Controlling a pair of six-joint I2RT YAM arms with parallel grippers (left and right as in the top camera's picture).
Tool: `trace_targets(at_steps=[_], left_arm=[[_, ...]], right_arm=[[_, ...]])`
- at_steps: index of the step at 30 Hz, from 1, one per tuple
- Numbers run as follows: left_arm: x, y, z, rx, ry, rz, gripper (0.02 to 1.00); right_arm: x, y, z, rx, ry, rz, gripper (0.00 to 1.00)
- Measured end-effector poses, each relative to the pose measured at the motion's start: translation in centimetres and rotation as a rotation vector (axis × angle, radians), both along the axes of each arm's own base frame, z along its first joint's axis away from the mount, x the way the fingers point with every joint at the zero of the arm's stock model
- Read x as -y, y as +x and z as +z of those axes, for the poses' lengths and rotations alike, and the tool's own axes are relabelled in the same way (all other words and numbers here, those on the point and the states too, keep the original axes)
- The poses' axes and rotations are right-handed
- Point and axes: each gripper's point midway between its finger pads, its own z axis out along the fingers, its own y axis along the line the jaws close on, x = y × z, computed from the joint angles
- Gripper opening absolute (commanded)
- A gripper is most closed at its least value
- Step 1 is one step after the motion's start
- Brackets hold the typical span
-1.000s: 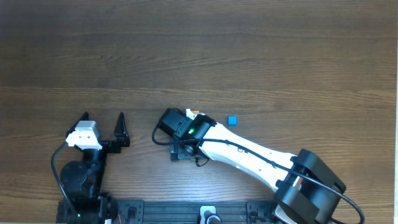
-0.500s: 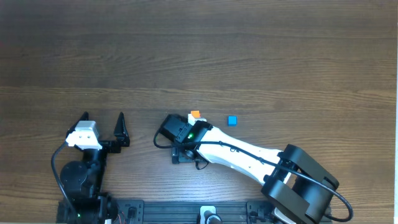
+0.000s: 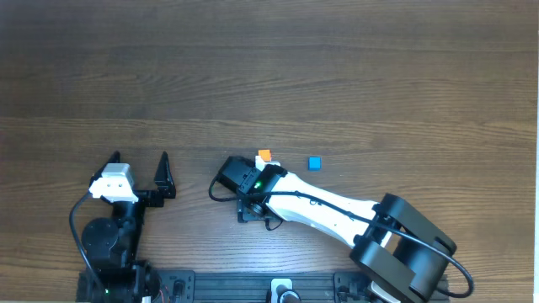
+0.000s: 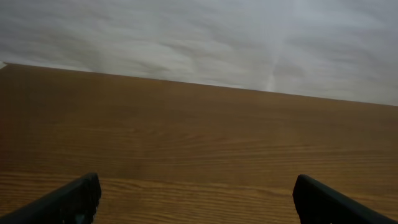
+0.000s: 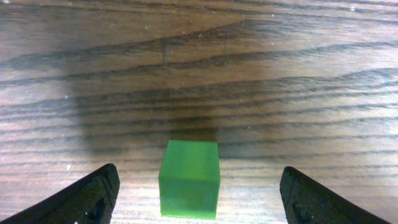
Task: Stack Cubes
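1. Table [image 3: 354,67]: dark brown wood, streaked with fine darker grain lines.
2. Green cube [image 5: 189,178]: plain bright green, no pattern.
3. Orange cube [image 3: 265,155]: plain orange.
4. Blue cube [image 3: 314,162]: plain mid-blue.
5. Right arm [image 3: 337,210]: white shell with black joints and a small green light near the wrist.
6. Right gripper [image 5: 199,196]: black fingers [image 5: 93,196].
7. Left gripper [image 3: 139,168]: black fingers, with a white block behind them.
8. Wall [image 4: 199,37]: pale grey, softly mottled.

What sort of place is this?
Probably a robotics test bench: a black left arm and white right arm at a dark wood-grain tabletop, plus a small green cube and small orange cube.
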Motion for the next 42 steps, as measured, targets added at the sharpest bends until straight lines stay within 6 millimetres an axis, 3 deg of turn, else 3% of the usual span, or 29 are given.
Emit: trace_targets(at_steps=[7,10,15,18,22,29,42], left_arm=[[0.01,0.0,0.0,0.0,0.0,0.0,1.0],[0.0,0.0,0.0,0.0,0.0,0.0,0.996],[0.01,0.0,0.0,0.0,0.0,0.0,0.998],[0.01,0.0,0.0,0.0,0.0,0.0,1.0],[0.01,0.0,0.0,0.0,0.0,0.0,0.998],[0.01,0.0,0.0,0.0,0.0,0.0,1.0],[0.01,0.0,0.0,0.0,0.0,0.0,1.0]], right_arm=[[-0.03,0.02,-0.62,-0.006,-0.009,0.001,0.709],[-0.02,0.02,-0.62,-0.006,-0.009,0.003,0.614],[-0.03,0.02,-0.62,-0.006,-0.009,0.0,0.573],[-0.03,0.02,-0.62,-0.006,-0.009,0.002,0.472],[-0.03,0.02,-0.62,-0.006,-0.009,0.0,0.448],[-0.02,0.02,-0.63,-0.006,-0.009,-0.001,0.237],[-0.02,0.03,-0.52,-0.006,-0.011,0.001,0.012]])
